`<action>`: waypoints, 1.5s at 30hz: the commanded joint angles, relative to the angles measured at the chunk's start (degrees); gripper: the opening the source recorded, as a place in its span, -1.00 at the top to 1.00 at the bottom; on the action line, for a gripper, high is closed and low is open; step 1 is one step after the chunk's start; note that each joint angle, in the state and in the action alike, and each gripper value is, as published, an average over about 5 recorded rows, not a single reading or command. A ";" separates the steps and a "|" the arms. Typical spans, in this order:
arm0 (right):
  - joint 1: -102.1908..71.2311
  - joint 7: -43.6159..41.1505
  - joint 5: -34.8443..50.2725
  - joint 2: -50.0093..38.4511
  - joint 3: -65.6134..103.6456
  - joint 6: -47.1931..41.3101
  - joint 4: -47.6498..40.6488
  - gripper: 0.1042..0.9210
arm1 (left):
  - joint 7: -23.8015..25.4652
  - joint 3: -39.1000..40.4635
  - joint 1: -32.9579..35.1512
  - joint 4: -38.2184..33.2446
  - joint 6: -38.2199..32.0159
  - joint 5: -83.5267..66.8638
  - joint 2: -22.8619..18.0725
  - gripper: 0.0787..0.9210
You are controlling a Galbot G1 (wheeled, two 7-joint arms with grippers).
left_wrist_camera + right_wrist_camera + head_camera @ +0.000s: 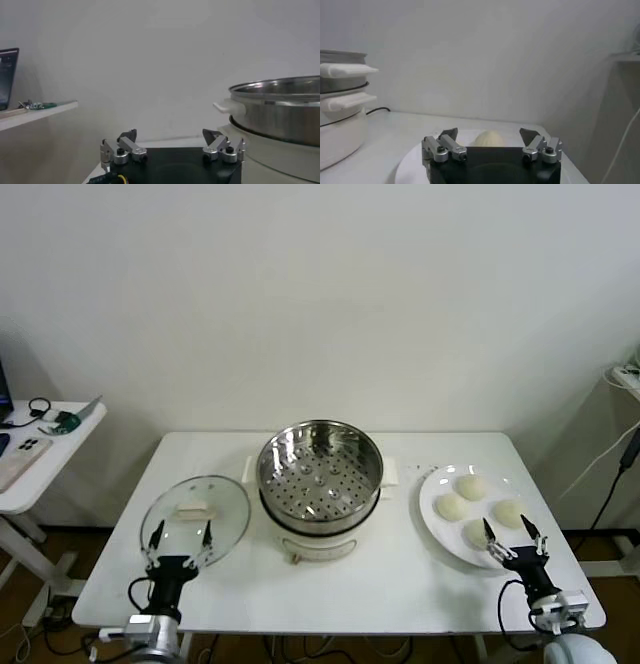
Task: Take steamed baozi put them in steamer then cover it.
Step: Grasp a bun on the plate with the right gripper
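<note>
Several cream-white baozi (470,486) lie on a flat white plate (432,510) at the table's right. The steel steamer (320,467) stands uncovered and empty on its white pot base in the middle; its rim shows in the left wrist view (280,90). The glass cover (195,514) with a white handle lies flat on the table at the left. My right gripper (513,534) is open at the plate's near edge, a baozi (489,138) just beyond its jaws. My left gripper (180,536) is open at the cover's near edge.
A white side table (40,449) with a phone and small items stands at the far left. A cable hangs at the far right (615,474). The table's front edge (330,619) lies just behind both grippers.
</note>
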 commanded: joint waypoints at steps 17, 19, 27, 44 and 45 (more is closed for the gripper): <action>29.93 -39.22 -23.14 -38.86 -19.14 -19.18 -11.73 -0.76 | 0.22 1.84 1.98 -0.79 -3.14 1.41 0.26 -0.77; 36.69 -43.31 -27.29 -39.67 -25.41 -17.18 -14.54 -0.76 | 0.15 1.80 2.02 -0.80 -3.22 1.25 0.27 -0.77; 68.91 -52.19 -34.24 -36.34 -58.70 -12.15 -27.42 -0.76 | 0.05 1.37 2.05 -0.68 -3.10 0.40 0.89 -0.77; 84.59 -54.25 -42.28 -15.75 -74.21 -7.23 -52.89 -0.76 | -0.10 -0.26 0.96 -0.69 -1.53 0.33 0.92 -0.77; 84.37 -54.14 -42.77 -14.90 -73.80 -6.94 -53.98 -0.76 | -0.10 -0.34 0.97 -0.69 -1.53 0.33 0.92 -0.77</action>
